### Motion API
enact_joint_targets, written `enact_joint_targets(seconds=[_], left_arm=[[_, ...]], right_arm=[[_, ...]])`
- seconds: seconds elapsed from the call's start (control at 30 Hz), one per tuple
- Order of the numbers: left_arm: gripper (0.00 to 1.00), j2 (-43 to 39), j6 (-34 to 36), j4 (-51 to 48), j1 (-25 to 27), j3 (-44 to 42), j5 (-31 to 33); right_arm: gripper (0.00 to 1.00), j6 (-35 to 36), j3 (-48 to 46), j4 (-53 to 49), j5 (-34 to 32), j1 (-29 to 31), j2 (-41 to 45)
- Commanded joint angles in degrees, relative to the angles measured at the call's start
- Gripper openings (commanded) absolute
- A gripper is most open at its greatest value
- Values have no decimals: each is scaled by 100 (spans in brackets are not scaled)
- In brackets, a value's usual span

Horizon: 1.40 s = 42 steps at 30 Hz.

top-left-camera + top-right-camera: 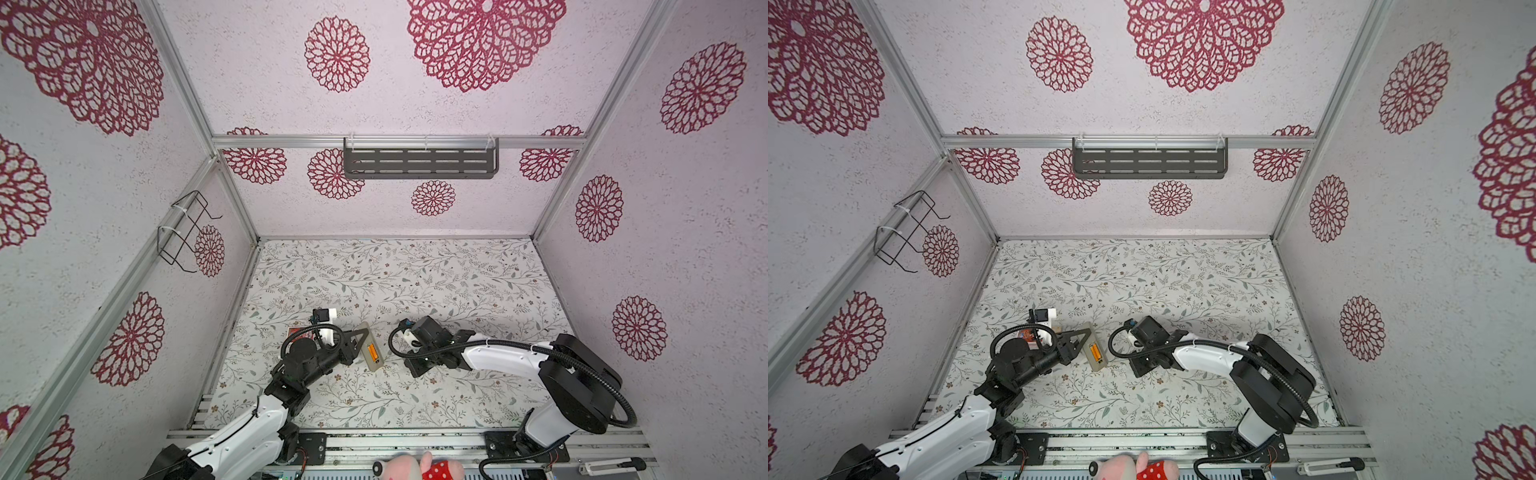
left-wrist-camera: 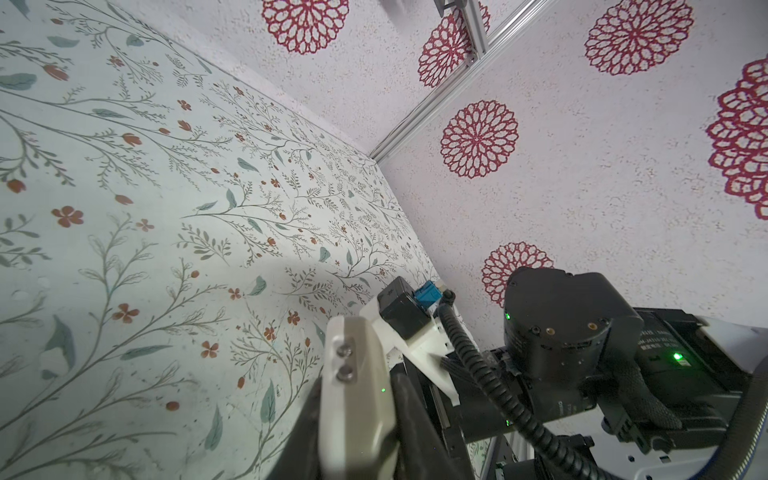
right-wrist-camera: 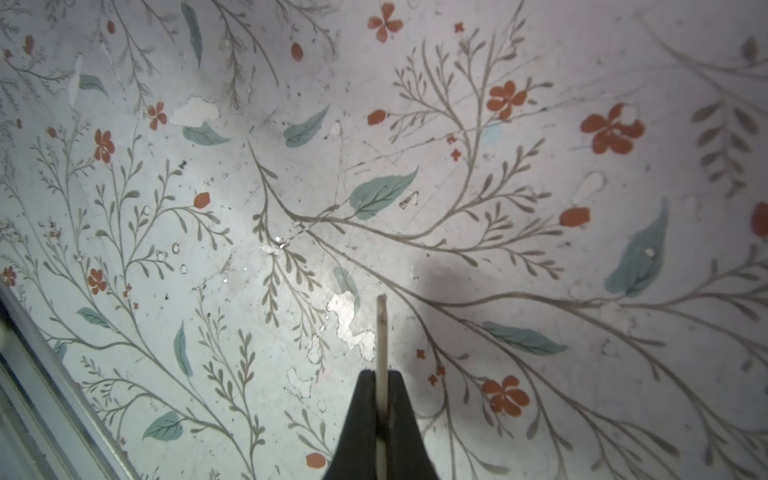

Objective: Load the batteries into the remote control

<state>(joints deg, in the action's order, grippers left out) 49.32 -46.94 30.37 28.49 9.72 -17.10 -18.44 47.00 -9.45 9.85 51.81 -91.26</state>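
- While the left claw (image 2: 357, 399) is clamped across the remote control (image 2: 353, 419), its dark fingers (image 2: 409, 411) press on the two long sides of the pale body, as the left wrist view shows.
- Two small metal screws (image 2: 345, 351) sit near the end of the remote control that points away from the claw.
- In both top views the remote control (image 1: 376, 363) (image 1: 1099, 364) sits near the middle of the flowered desk (image 1: 415, 282), between the two arms, back side up and slanted.
- The orange batteries (image 1: 372, 352) (image 1: 1094, 353) show in the open back of the remote control, lying along its length. How many are seated cannot be told from this height.
- Whether the remote control's free end rests on the desk or hangs just above it cannot be told.
- In the right wrist view, the right claw (image 3: 381, 374) points down at the desk with its jaws together on a thin pale strip (image 3: 381, 332). The strip is seen edge-on and sticks out past the fingertips.
- In both top views the right arm stands to the right of the remote control, near it but not touching.
- A red card box (image 1: 300, 332) lies on the desk to the left of the remote control, partly hidden by the left arm.
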Motion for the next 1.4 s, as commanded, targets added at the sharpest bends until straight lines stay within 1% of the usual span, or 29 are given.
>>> enact_joint_targets(seconds=[0.0,0.27,0.47,0.73,0.93,0.97,1.07,1.17,1.23,1.37], left_arm=[[0,-55,165,-115,-37,16,77],[0,-35,155,-18,-35,-42,101],[0,116,202,77,-36,-10,66],[0,253,186,252,-37,-3,24],[0,271,185,265,-38,8,23],[0,280,190,262,-39,12,23],[0,296,183,261,-39,17,32],[0,306,168,269,-37,21,40],[0,297,158,268,-39,11,54],[0,265,132,263,-37,-5,66]], right_arm=[[0,91,13,117,123,14,-76],[0,203,-8,24,-33,-9,-276],[5,273,32,-79,-130,-41,-392],[23,336,79,-241,-362,-80,-366],[32,402,194,-474,-697,-83,-289],[35,409,227,-508,-732,-83,-271],[49,444,305,-628,-803,-48,-201],[57,455,355,-732,-853,-13,-157],[58,450,371,-756,-869,15,-137],[59,463,431,-829,-945,103,-176]])
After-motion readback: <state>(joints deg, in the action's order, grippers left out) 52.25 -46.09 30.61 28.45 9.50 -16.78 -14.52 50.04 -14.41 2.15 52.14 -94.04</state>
